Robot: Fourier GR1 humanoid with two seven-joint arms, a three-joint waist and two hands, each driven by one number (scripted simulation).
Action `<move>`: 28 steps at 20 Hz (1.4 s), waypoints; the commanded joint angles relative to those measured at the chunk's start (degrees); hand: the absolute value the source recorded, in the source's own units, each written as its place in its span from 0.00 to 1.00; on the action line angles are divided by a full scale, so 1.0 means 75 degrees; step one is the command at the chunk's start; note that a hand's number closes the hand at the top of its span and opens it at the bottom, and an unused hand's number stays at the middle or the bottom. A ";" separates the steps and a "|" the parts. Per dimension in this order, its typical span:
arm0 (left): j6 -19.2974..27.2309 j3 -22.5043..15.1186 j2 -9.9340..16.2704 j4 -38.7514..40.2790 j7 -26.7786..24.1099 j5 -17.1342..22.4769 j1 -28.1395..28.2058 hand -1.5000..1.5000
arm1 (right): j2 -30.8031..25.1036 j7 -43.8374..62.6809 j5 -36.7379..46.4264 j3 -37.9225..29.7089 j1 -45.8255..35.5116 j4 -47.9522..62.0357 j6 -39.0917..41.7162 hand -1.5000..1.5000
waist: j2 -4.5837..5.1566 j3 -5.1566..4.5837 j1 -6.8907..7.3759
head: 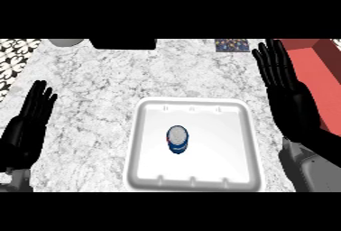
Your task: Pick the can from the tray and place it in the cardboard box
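**Reaching in for the can: approach from above the tray's right rim**

Nearest the camera, the robot's grey right forearm (307, 167) comes in from the lower right corner, leading up to the black right hand (288, 85), which is stretched flat with its fingers straight and lying close together, tips pointing away from the robot. It holds nothing. It sits between the white, square, shallow plastic tray (248, 135) and the red-walled open box (320, 81) at the right edge, which appears to be the cardboard box the task names.

The small blue cylindrical can with a silvery top (177, 140) stands upright near the middle of the tray, touching none of its walls and well apart from both hands.

The black left hand (32, 119) rests at the left side of the speckled white marble counter (100, 85), fingers straight and slightly fanned, empty.

The step in hand looks like the reach. To do it well, the right hand should probably swing left over the tray's raised rim rather than across it, then descend with thumb and fingers opened wide enough to straddle the can. Since the can is narrow and upright, a sideways brush could tip it, so closing around its middle seems wiser than near the lid. The box lies just to the right, so the carry should be short once lifted clear.
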 commanded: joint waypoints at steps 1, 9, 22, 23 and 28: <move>-0.0281 0.0439 0.0214 -0.0066 0.0190 0.0166 0.0218 0.50 | 0.0130 0.0570 -0.0338 -0.0360 -0.0110 0.0009 -0.0041 1.00 | -0.0015 -0.0158 -0.0234; 0.0247 -0.0402 -0.0711 0.0145 0.0516 0.0066 -0.0221 0.50 | -0.0484 0.1260 0.1364 -0.0744 0.1453 0.2700 -0.1681 1.00 | 0.0098 -0.0161 -0.0295; 0.0273 -0.0382 -0.0900 0.0252 0.1102 -0.0124 -0.0716 0.50 | -0.2368 0.2856 0.2846 0.1105 0.0560 0.0930 0.1043 0.00 | -0.0043 -0.0194 -0.0287; 0.0355 -0.0435 -0.0983 0.0350 0.0891 -0.0281 -0.0617 0.50 | -0.2428 0.3275 0.2850 0.1291 0.0405 0.0729 0.1342 0.00 | -0.0042 -0.0196 -0.0272; 0.0181 -0.0262 -0.0926 0.0445 0.0992 -0.0228 -0.0642 0.50 | -0.2198 0.5619 0.1869 0.1321 -0.0456 -0.0071 0.2584 0.00 | -0.0023 -0.0174 -0.0262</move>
